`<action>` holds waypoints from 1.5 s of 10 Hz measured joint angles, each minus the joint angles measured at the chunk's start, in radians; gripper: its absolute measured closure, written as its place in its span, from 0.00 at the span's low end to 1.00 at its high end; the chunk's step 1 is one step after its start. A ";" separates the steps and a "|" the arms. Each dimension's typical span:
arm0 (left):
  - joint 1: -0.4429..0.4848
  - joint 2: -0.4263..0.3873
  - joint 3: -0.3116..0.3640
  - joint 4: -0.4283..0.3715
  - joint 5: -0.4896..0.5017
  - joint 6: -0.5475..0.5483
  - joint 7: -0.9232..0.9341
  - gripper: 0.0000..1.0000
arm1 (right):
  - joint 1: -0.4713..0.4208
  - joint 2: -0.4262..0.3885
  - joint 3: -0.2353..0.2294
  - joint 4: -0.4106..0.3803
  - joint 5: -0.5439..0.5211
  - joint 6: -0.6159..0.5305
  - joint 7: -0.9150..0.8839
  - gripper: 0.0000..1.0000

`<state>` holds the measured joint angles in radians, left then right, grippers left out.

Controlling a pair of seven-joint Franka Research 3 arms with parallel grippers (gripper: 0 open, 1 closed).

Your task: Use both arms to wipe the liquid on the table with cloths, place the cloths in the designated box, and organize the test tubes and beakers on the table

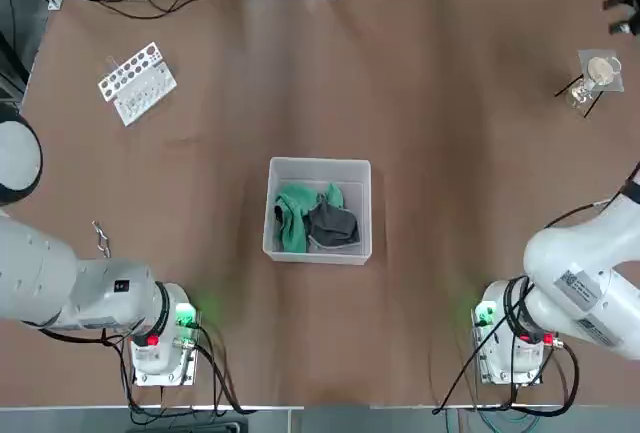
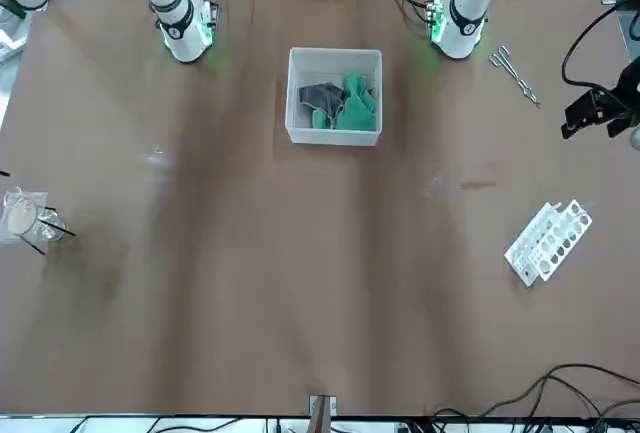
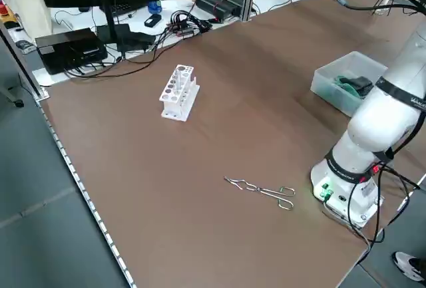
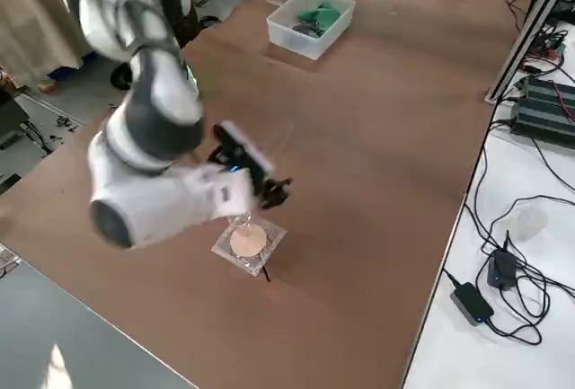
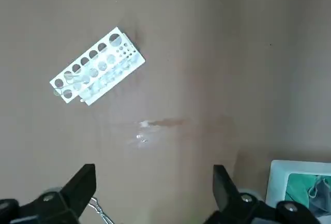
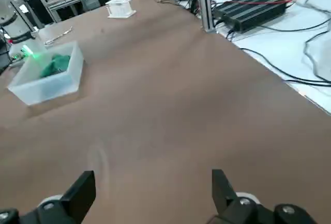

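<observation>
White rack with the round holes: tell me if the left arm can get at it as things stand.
Probably yes. The left end effector hangs open above the table's left side, with no obstacle showing between it and the rack; the clear tube across one end may need care.

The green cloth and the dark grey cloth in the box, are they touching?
Touching: the top view shows the dark grey cloth lying against the green cloth.
</observation>
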<state>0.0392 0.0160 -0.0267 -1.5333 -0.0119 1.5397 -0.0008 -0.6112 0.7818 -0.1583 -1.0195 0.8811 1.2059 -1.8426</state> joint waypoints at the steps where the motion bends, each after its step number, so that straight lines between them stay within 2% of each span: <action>1: 0.000 0.000 0.000 0.000 0.000 0.000 0.000 0.00 | 0.068 -0.013 0.002 0.001 -0.016 0.013 0.078 0.01; 6: 0.001 0.002 0.001 0.001 0.000 0.002 0.000 0.00 | 0.467 -0.026 0.003 -0.001 -0.041 0.290 0.455 0.01; 8: 0.001 0.002 0.003 0.003 0.000 0.003 0.000 0.00 | 0.567 -0.050 -0.013 -0.025 -0.070 0.404 0.613 0.01; 9: 0.001 0.002 0.003 0.003 0.000 0.003 0.000 0.00 | 0.615 -0.093 -0.034 -0.071 -0.121 0.473 0.696 0.01; 10: 0.001 0.002 0.004 0.004 0.000 0.003 0.000 0.00 | 0.668 -0.160 -0.054 -0.155 -0.190 0.566 0.784 0.01; 12: 0.001 0.002 0.004 0.009 0.000 0.003 0.000 0.00 | 0.778 -0.336 -0.074 -0.391 -0.372 0.755 0.968 0.01; 13: 0.001 0.002 0.004 0.010 0.000 0.003 0.000 0.00 | 0.817 -0.416 -0.075 -0.482 -0.487 0.788 1.067 0.01; 14: 0.001 0.002 0.004 0.011 0.000 0.003 0.000 0.00 | 0.833 -0.479 -0.075 -0.530 -0.588 0.782 1.148 0.01; 15: 0.001 0.002 0.005 0.012 0.000 0.003 0.000 0.00 | 0.833 -0.530 -0.078 -0.547 -0.658 0.739 1.210 0.01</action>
<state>0.0404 0.0176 -0.0221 -1.5214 -0.0120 1.5430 -0.0008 0.2217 0.2521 -0.2360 -1.5660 0.2232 1.9452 -0.6326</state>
